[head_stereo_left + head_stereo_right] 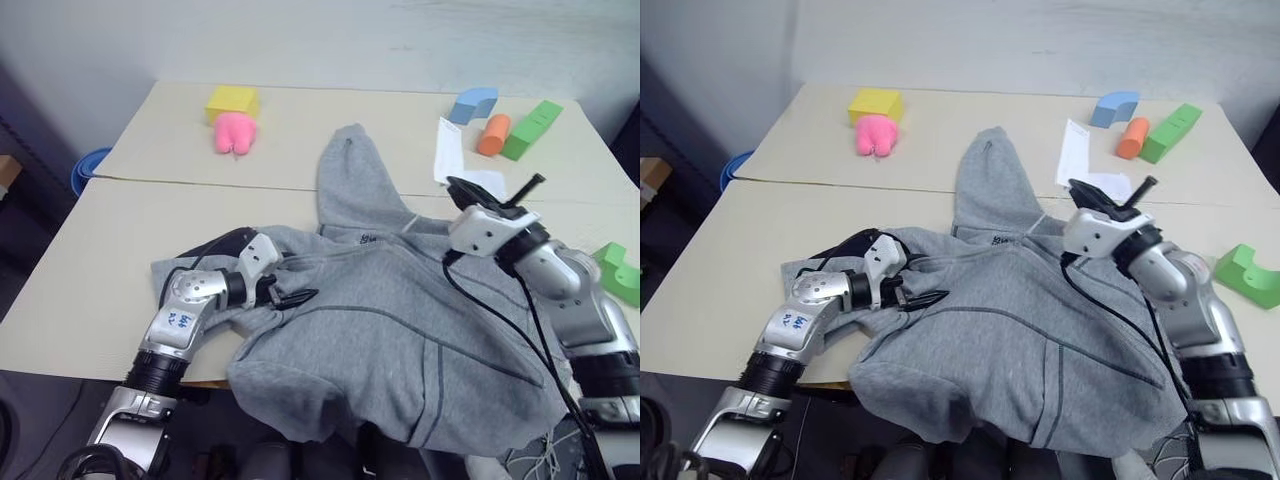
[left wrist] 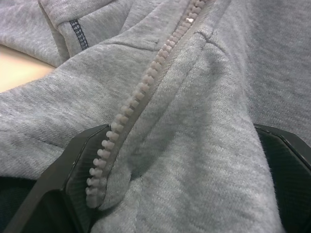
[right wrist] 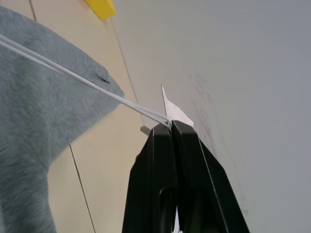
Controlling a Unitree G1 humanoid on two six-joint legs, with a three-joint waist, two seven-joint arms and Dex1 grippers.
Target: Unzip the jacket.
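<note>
**A:** Where is the jacket lying?

**B:** Spread across the near half of the desk, hood toward the far edge, hem hanging over the near edge. The zipper runs up the front, its pale teeth unmeshed along the stretch seen from the left wrist.

**A:** And the left claw?

**B:** Low, over the jacket's left side. Its jaws stand wide apart, with a fold of grey fleece and the zipper's teeth lying between them. I cannot tell whether they press on the cloth.

**A:** The right claw?

**B:** Raised above the jacket's right side, near the hood. Its fingers are pressed together on a thin white string, drawn taut from the jacket up to the fingertips. A bit of white card shows at the tips.

**A:** Anything else on the desk?

**B:** Near the far left corner, a yellow block with a pink toy just in front of it. Toward the far right corner, a blue curved block, an orange cylinder and a green block. Another green piece sits at the right edge.
</note>
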